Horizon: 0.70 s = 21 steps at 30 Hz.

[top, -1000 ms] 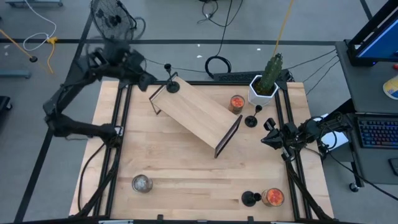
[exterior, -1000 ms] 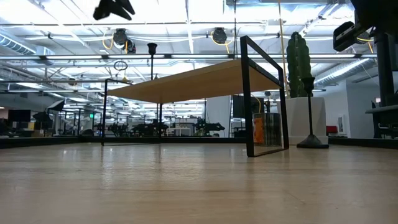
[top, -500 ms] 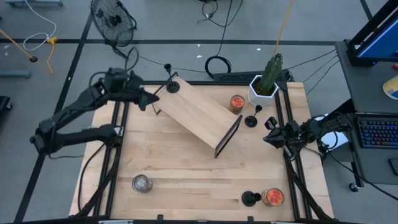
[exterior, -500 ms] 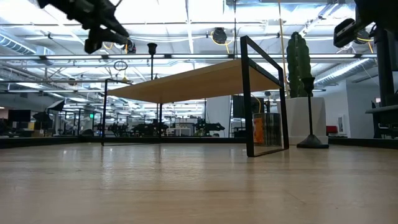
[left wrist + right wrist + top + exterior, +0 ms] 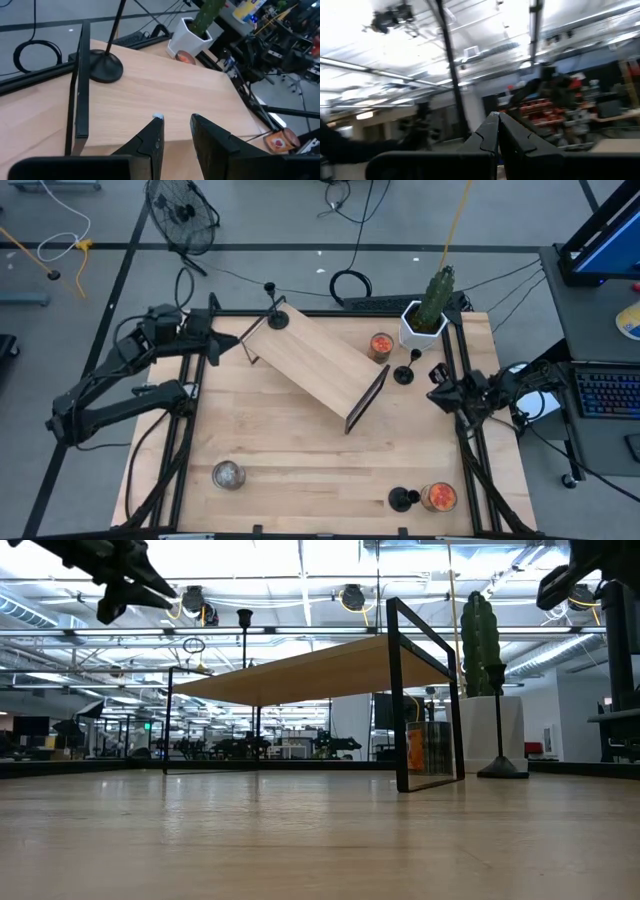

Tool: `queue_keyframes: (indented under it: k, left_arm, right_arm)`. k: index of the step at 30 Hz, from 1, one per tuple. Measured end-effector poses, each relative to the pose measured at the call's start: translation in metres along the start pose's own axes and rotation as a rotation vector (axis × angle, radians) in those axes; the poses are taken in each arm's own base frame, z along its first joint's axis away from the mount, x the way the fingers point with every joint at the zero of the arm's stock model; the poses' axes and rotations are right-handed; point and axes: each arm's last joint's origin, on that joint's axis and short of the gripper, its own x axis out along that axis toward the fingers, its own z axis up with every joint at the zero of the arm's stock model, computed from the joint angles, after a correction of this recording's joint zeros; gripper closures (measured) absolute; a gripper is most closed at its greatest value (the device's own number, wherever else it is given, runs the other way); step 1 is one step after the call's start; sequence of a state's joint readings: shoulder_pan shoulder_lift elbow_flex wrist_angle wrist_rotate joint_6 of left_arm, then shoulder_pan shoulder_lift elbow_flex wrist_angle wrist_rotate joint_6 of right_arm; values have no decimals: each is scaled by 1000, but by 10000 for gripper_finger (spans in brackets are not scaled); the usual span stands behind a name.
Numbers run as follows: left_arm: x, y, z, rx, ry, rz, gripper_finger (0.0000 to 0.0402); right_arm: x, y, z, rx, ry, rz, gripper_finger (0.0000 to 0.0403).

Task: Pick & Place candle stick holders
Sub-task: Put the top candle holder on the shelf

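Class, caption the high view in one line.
Left gripper beside shelf bearing one candle stick holder; right gripper moves.

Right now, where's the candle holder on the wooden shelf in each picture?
High view: candle stick holder on the wooden shelf's upper-left end.
Low view: left of centre, stem rising above the shelf top.
Left wrist view: upper left, round base.
Right wrist view: cannot tell.
Shared landmark: the cactus.

Black holders; pale wood shelf with black frame; green cactus in white pot; orange jars.
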<state>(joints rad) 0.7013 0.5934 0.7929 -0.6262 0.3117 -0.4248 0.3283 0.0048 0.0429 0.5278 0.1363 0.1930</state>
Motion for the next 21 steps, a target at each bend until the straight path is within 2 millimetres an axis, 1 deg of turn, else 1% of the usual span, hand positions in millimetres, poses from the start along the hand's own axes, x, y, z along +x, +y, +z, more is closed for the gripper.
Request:
queue_keyframes:
  k: [6, 9, 13, 17, 21]
  left_arm:
    - [0, 0, 0, -5, -2, -1, 300]
    - [0, 0, 0, 33, 1, 0, 300]
    - [0, 2, 0, 42, 5, 6, 300]
    - [-2, 4, 1, 63, 20, -51, 300]
    - [-4, 8, 3, 82, 12, -58, 300]
  right_arm:
    - [0, -4, 1, -5, -26, -141, 399]
    - [-1, -6, 1, -5, -37, -198, 399]
    - [-1, -7, 1, 1, -44, -228, 399]
    - [-1, -7, 1, -1, -44, -232, 399]
    - [-1, -9, 1, -8, -49, -299, 399]
